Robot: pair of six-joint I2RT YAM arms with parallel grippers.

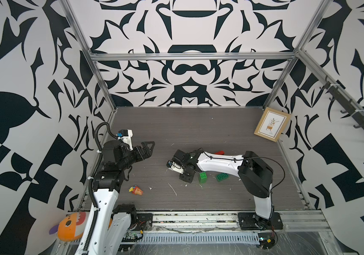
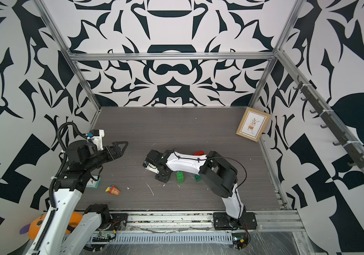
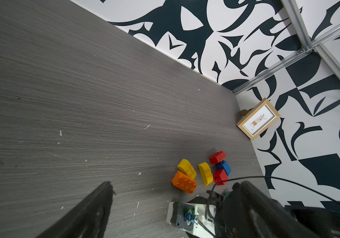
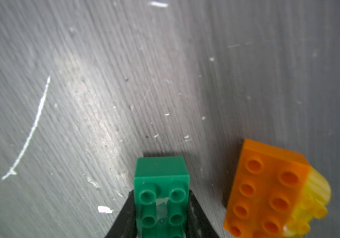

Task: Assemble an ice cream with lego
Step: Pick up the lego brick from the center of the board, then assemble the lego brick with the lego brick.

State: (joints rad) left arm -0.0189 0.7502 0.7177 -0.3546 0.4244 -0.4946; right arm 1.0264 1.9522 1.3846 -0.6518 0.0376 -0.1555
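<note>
Grasp on: right end effector (image 4: 162, 206) is clenched on a dark green studded plastic brick (image 4: 162, 179), black jaws flat against its two smooth opposite side walls, studs facing the wrist camera and uncovered. The brick is resting on the grey wood-grain counter (image 4: 103, 82); in both top views it is hidden under the end effector. Just beside it, not touching: an orange two-by-four plastic brick (image 4: 268, 185) with a yellow rounded-top plastic brick (image 4: 317, 191) against one long side. Other lego lies loose on the counter: a second yellow rounded brick (image 3: 206, 174), two red bricks (image 3: 217, 157) and a blue brick (image 3: 225, 167) bunched together in the left wrist view, plus a lighter green brick (image 1: 203, 177) and a flat dark green brick (image 1: 222, 176) near the right arm in a top view. No ice cream shape built from the lego yet, so likely early. The left end effector (image 1: 147, 148) is released, jaws wide, empty, raised well apart from the bricks. Handling, my read: bricks are light, rigid, hard plastic with slick walls, not fragile, but prone to pivot or squirt out if pinched near an edge or on a curve. Take them mid-height on flat parallel walls, keep studs and the hollow underside free, and hold square so studs line up for a firm straight press.
</note>
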